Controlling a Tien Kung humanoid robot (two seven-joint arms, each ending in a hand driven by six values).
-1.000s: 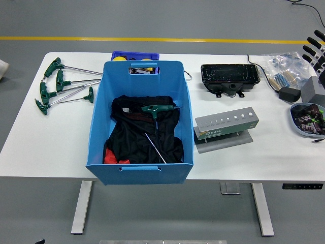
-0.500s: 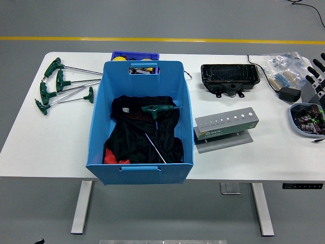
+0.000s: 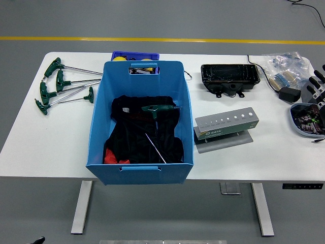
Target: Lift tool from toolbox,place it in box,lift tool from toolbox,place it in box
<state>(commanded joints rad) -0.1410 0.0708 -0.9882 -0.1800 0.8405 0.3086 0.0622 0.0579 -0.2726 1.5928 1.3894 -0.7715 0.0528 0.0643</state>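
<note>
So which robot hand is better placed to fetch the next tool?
Probably the right robot hand: only it shows clearly, fingers spread and empty, at the table's right edge. But the green-handled tools lie far left, beyond the blue box, a long reach.

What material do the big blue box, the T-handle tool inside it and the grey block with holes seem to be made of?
The big blue box looks like moulded plastic: smooth, matte walls with cut-out handles. The T-handle tool seems to have a green plastic or rubber grip and a thin, shiny steel shaft. The grey block with holes looks like brushed metal, possibly aluminium, though grey plastic cannot be ruled out.
</note>
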